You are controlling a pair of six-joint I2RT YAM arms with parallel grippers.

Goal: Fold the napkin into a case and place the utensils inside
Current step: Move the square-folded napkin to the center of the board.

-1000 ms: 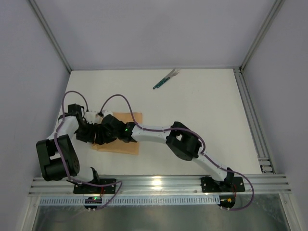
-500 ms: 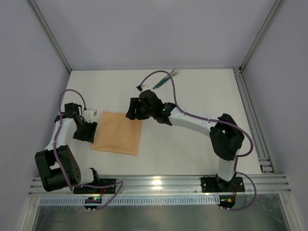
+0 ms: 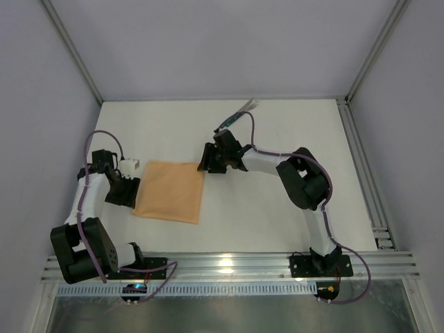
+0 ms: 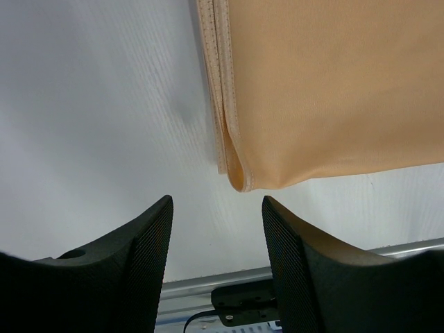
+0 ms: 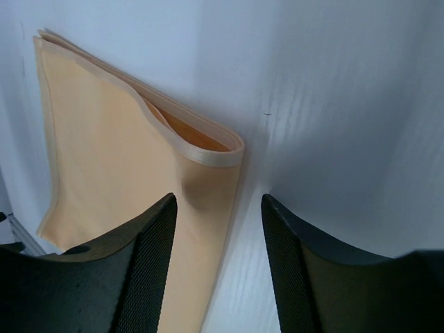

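Observation:
The peach-tan napkin point(image 3: 170, 191) lies folded in layers on the white table, left of centre. My left gripper point(image 3: 127, 193) sits just off its left edge, open and empty; in the left wrist view the napkin's point(image 4: 333, 90) folded corner lies ahead of the gripper point(image 4: 216, 229). My right gripper point(image 3: 206, 164) hovers open at the napkin's far right corner. In the right wrist view the napkin's point(image 5: 104, 152) top layer gapes slightly at that corner, ahead of the gripper point(image 5: 216, 236). The green-handled utensils point(image 3: 238, 116) lie at the back, partly crossed by the right arm's cable.
The enclosure's walls stand close on the left, back and right. An aluminium rail point(image 3: 229, 263) with the arm bases runs along the near edge. The right arm's elbow point(image 3: 305, 182) sticks out over the right half of the table.
Both grippers have come off the napkin, which now lies uncovered. The left one rose a little. The right arm swung to the napkin's far right corner.

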